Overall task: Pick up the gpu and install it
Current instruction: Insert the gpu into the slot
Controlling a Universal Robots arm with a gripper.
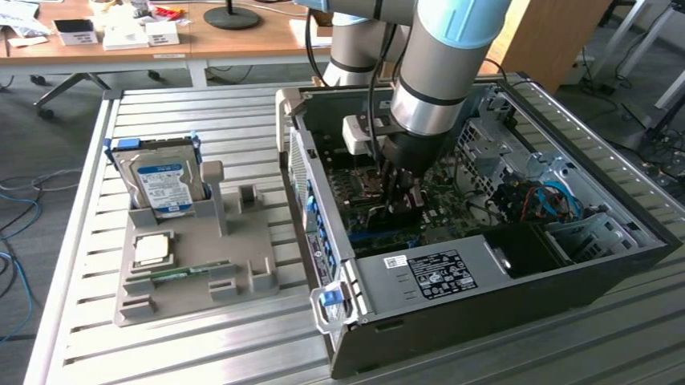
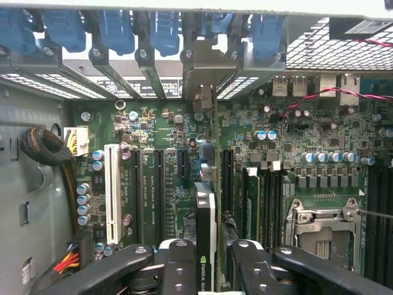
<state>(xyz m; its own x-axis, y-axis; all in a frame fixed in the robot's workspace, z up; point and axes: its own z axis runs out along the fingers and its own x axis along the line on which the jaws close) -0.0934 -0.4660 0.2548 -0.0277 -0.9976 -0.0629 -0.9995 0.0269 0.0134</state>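
My gripper (image 2: 209, 261) is shut on the gpu (image 2: 206, 212), with a black finger (image 2: 178, 264) on each side of the card. The card stands on edge over the green motherboard (image 2: 159, 123), in line with the black expansion slots. Its silver end bracket (image 2: 201, 77) reaches to the case's rear slot openings. Whether the card sits in a slot I cannot tell. In the exterior view the arm reaches down into the open computer case (image 1: 599, 265), and the gripper (image 1: 394, 200) is low over the motherboard.
Blue slot latches (image 2: 116, 31) line the case's rear wall. A white slot (image 2: 112, 193) and the processor socket (image 2: 322, 230) flank the card. Beside the case stands a grey holder (image 1: 192, 265) with a hard drive (image 1: 160, 184), a processor chip (image 1: 150, 249) and a memory stick (image 1: 191, 270).
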